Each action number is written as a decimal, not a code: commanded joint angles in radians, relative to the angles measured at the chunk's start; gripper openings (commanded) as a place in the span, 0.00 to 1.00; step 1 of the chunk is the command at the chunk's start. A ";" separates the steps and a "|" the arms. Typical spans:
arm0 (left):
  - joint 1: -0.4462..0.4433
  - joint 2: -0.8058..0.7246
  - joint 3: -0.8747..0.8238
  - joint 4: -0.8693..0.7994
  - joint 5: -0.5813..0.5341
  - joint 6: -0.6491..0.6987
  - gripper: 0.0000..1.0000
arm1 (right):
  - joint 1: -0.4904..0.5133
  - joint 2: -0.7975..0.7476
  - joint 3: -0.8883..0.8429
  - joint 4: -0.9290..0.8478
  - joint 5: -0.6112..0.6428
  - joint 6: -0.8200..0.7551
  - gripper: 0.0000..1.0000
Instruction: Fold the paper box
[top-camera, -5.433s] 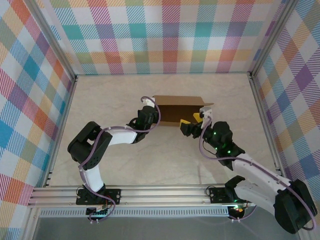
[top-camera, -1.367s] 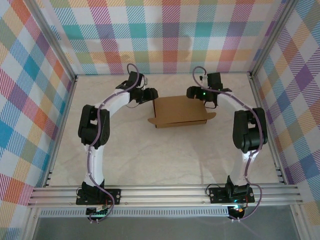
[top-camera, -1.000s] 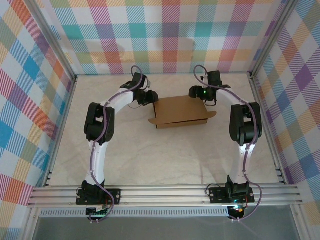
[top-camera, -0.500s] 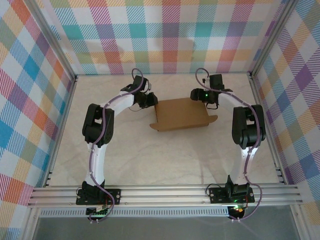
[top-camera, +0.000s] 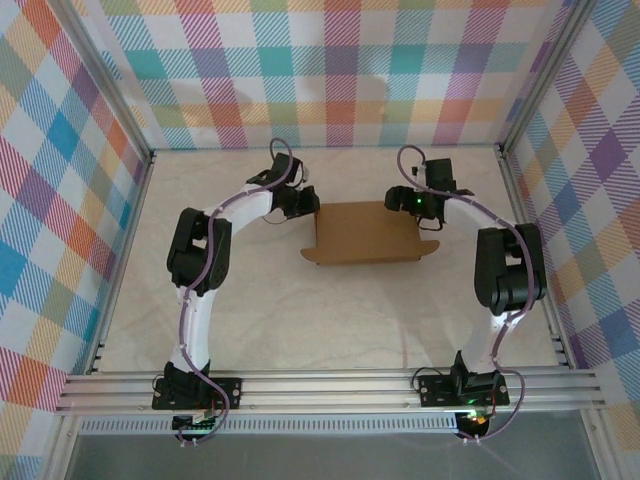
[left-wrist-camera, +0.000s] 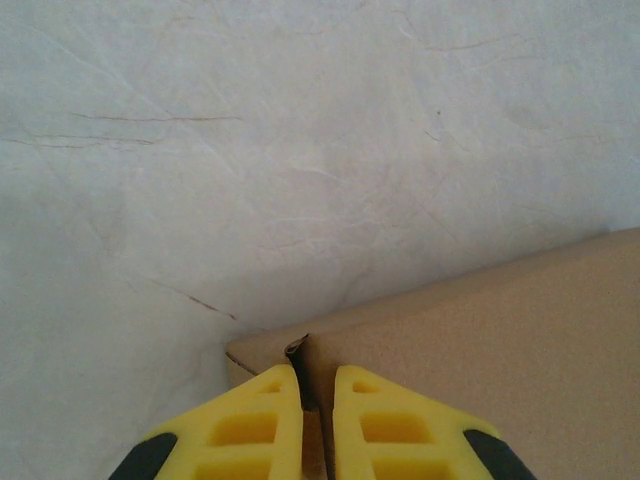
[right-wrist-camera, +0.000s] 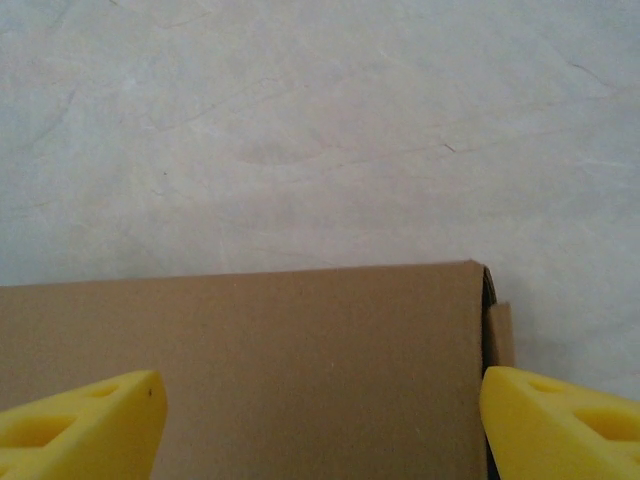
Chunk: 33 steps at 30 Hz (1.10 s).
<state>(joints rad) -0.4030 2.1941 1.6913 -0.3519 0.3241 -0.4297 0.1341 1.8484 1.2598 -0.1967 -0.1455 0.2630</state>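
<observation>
The paper box (top-camera: 365, 232) lies closed and flat-topped on the table's far middle, a brown cardboard mailer with small tabs sticking out at its near corners. My left gripper (top-camera: 304, 204) sits at the box's far left corner. In the left wrist view its yellow fingers (left-wrist-camera: 250, 425) stand almost together, pinching a thin upright cardboard edge of the box (left-wrist-camera: 500, 340), so the left gripper (left-wrist-camera: 318, 372) is shut on it. My right gripper (top-camera: 408, 204) is at the far right corner. The right gripper (right-wrist-camera: 320, 385) is open, its fingers (right-wrist-camera: 85, 420) wide apart over the box top (right-wrist-camera: 300, 360).
Pale marble-patterned tabletop (top-camera: 300, 310) surrounds the box, with free room toward the near edge. Checked walls and metal frame posts (top-camera: 510, 170) close in the back and sides. Both arms arch inward from the near rail (top-camera: 320, 385).
The left gripper has closed on the box's left edge. The box has shifted a little right and toward the near side, squaring up. The right gripper moved right with it and stays open.
</observation>
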 joint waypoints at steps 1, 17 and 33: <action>-0.017 0.030 -0.041 -0.084 -0.013 0.020 0.05 | -0.012 -0.008 -0.018 -0.035 0.019 -0.001 0.80; -0.023 0.022 -0.055 -0.073 -0.024 0.024 0.06 | -0.062 -0.239 -0.262 0.003 -0.013 0.080 0.85; -0.025 -0.121 -0.174 0.009 -0.009 0.009 0.52 | -0.062 -0.170 -0.393 -0.013 -0.122 0.131 0.48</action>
<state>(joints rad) -0.4118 2.1315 1.5738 -0.2855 0.3080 -0.4297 0.0673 1.6287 0.8909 -0.1829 -0.2768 0.3622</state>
